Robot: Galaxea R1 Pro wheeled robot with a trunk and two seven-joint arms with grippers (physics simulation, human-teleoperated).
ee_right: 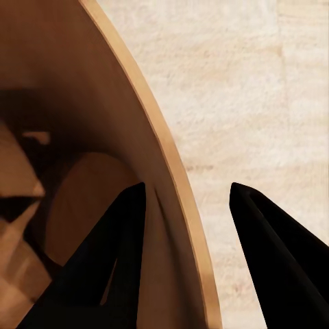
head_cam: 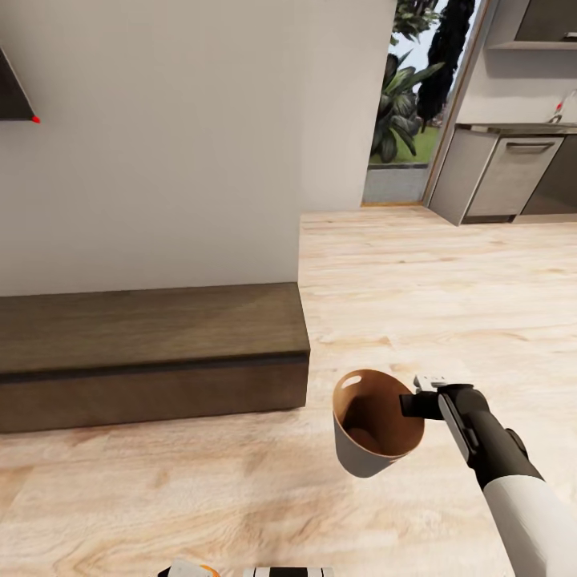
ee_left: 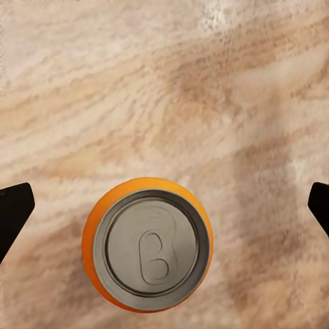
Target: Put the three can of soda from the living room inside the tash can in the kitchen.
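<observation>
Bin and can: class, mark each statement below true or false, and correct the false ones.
1. The right pincer straddles the bin's rim, one finger inside. True.
2. The bin's inside is blue. False: it is copper-brown.
3. An orange can sits upright between the left pincer's fingers. True.
4. The left pincer is clamped on the can. False: its fingers stand wide apart, clear of it.
5. The floor is tiled. False: it is light wood.

I find no readable text, label, brand, number or sign anywhere; orange soda can's silver-grey top (ee_left: 151, 247) bears embossed tab outline only.
</observation>
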